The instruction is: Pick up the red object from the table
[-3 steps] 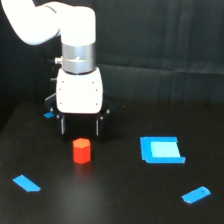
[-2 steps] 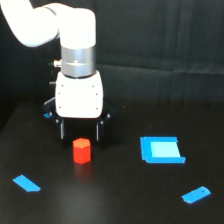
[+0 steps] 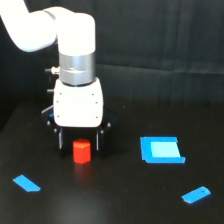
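Exterior view
Arm: a white arm with a silver wrist band reaches down from the upper left of the exterior view, ending in a boxy white housing.
Gripper: the gripper (image 3: 79,142) points straight down at the table (image 3: 125,200), its two dark fingers (image 3: 60,139) spread apart, one on each side of the red block.
Red block: the red block (image 3: 81,152) stands upright on the table between the fingers, just below the white housing; whether either finger touches it cannot be told.
Table: flat, matte black, under a black cloth backdrop (image 3: 165,45).
Blue square: a flat blue square piece (image 3: 161,150) lies to the exterior view's right of the block, well apart from it.
Blue strips: one small blue strip (image 3: 26,183) lies near the lower left, another blue strip (image 3: 196,194) near the lower right.
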Tool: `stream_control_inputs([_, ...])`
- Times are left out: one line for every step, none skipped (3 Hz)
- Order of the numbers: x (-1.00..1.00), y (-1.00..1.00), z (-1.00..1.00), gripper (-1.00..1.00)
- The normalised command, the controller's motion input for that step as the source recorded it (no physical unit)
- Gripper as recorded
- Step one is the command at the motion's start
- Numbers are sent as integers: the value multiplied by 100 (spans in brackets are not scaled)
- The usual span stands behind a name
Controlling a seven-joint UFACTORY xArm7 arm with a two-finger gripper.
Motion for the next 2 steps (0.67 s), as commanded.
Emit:
stream_control_inputs([0, 3, -28, -93])
stream_control_inputs([21, 6, -7, -100])
